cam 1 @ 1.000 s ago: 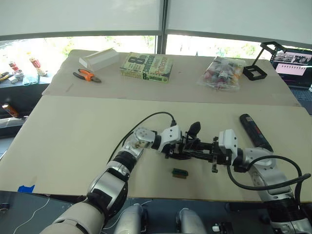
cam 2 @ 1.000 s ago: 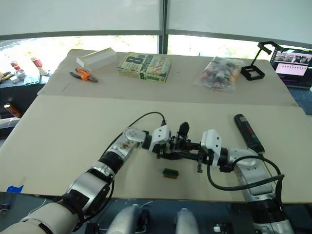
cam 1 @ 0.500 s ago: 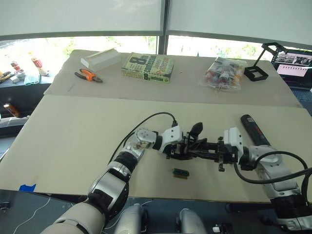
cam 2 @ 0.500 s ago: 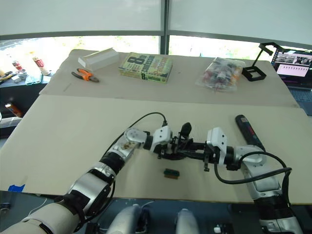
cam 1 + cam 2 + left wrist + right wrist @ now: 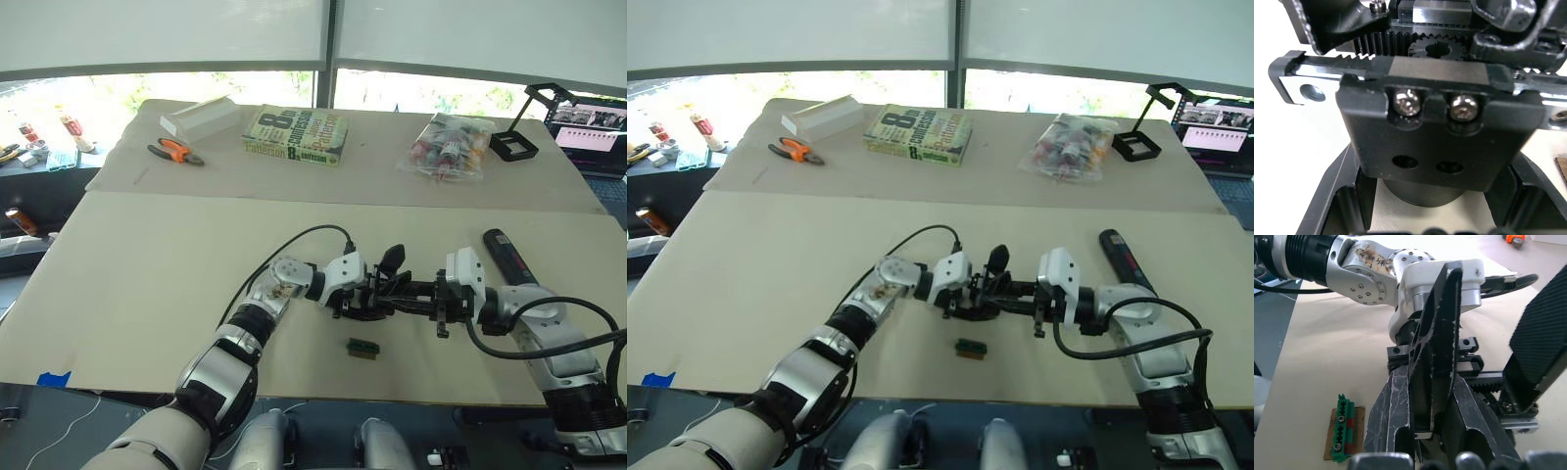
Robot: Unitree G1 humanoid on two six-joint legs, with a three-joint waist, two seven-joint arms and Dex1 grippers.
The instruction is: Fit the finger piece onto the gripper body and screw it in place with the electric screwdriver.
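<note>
At mid-table, left gripper (image 5: 361,297) clamps the gripper body (image 5: 384,291); right gripper (image 5: 423,297) pinches the finger piece (image 5: 1435,352) against it. Fitting step. Electric screwdriver (image 5: 511,263) lies just right, needed next with 2 screws.

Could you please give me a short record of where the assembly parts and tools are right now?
Gripper body: held in the left hand, mid-table
Finger piece: gripped by the right hand, up against the gripper body
Electric screwdriver: lying on the table beside the right arm, untouched
Green-topped block: on the table, nearer the robot than both hands
Screwing: not yet started
</note>
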